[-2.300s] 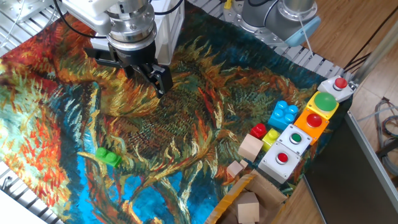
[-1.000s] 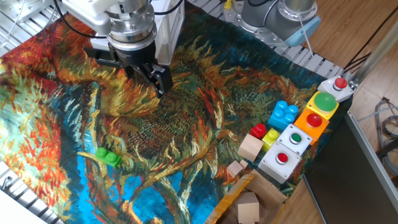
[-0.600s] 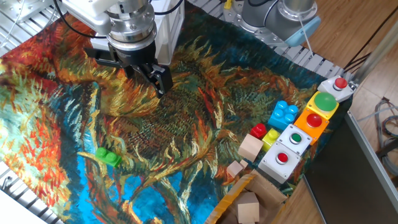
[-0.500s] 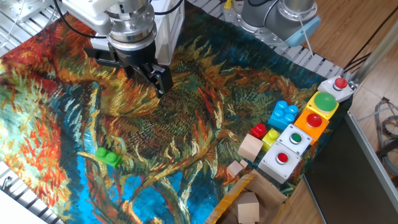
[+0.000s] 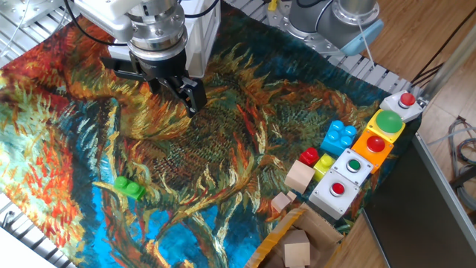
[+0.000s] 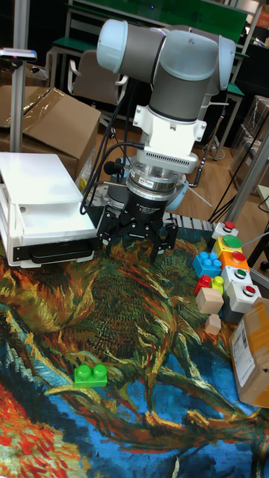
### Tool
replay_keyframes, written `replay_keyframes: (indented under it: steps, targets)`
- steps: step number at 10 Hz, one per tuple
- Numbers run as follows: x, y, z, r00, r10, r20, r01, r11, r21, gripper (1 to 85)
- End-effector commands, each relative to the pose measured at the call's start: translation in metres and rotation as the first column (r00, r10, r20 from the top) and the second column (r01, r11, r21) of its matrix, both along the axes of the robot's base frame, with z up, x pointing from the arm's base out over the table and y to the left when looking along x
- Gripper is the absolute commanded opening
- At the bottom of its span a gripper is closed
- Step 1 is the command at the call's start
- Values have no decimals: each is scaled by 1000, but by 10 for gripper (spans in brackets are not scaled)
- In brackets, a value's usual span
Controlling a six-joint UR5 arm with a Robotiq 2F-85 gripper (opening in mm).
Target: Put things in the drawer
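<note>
while the black claw (image 6: 135, 250) hangs open, studded green plastic brick (image 6: 91, 373) lies on patterned cloth (image 6: 175, 351)

The arm (image 6: 179, 60) is built of grey metal tubes with rounded joints, one of them closed by a pale blue cap (image 6: 112, 43). Below the wrist sits a white collar (image 6: 173, 123) with a row of thin slots, then a silver ribbed ring (image 6: 158, 187). The gripper (image 6: 131, 248) is black, with a small white label (image 6: 146, 211) on its round body and three stubby black fingers (image 6: 161, 245). Black cables (image 6: 118, 160) loop beside the wrist.
</note>
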State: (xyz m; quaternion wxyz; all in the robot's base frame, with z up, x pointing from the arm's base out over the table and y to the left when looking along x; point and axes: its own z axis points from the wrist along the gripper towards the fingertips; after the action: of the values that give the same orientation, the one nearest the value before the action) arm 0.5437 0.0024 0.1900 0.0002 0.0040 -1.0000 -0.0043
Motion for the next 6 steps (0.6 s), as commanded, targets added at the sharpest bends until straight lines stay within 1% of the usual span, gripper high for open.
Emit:
replay_keyframes:
  steps: [1, 2, 4, 6]
  targets:
    - [36, 22, 3, 976, 154, 152, -164, 985, 51, 13]
    - [37, 21, 3, 976, 158, 149, -165, 985, 40, 13]
    - [36, 20, 3, 975, 166, 144, -173, 984, 34, 13]
    - [39, 25, 5, 971, 185, 155, -194, 980, 43, 13]
